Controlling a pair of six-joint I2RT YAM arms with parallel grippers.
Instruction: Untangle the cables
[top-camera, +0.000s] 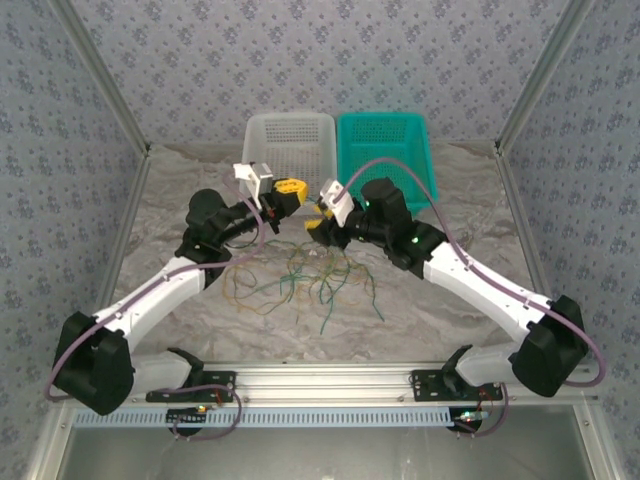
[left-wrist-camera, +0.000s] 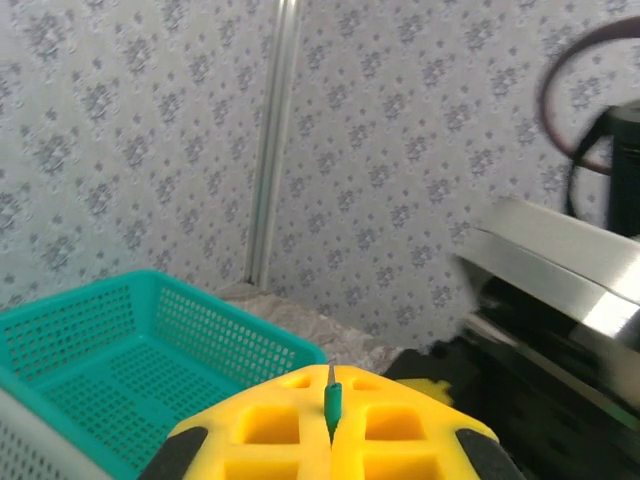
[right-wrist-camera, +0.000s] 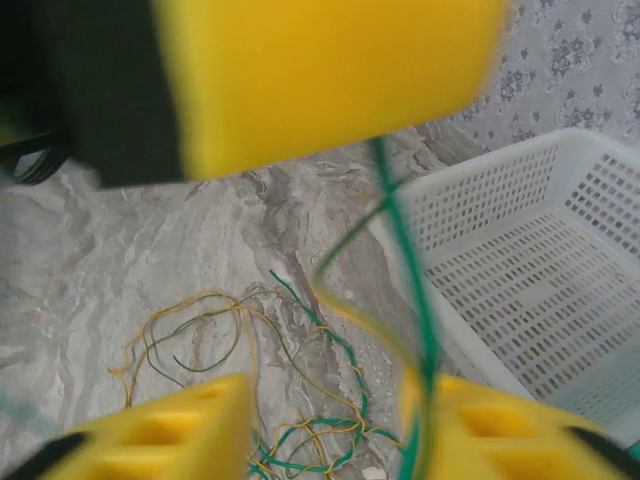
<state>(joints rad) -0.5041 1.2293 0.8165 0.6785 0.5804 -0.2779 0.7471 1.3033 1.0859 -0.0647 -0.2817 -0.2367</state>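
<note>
Now, I judge, 1 strand is being pulled out of the tangle. The left gripper (left-wrist-camera: 331, 435) is clamped on 1 green cable (left-wrist-camera: 331, 400), whose tip pokes up between the pads. The right gripper (right-wrist-camera: 325, 420) has its jaws apart, and a green strand runs loose past 1 finger, ungripped. The other cables (top-camera: 310, 280) lie tangled on the table (top-camera: 470, 190). Next, raise the left gripper slowly and watch for snags.

Left tool (left-wrist-camera: 330, 428) pinched shut; right tool (right-wrist-camera: 325, 420) spread; both close together.

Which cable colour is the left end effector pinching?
A green cable: its tip pokes out of the shut left end effector; no yellowish strand sits in that grip.
</note>
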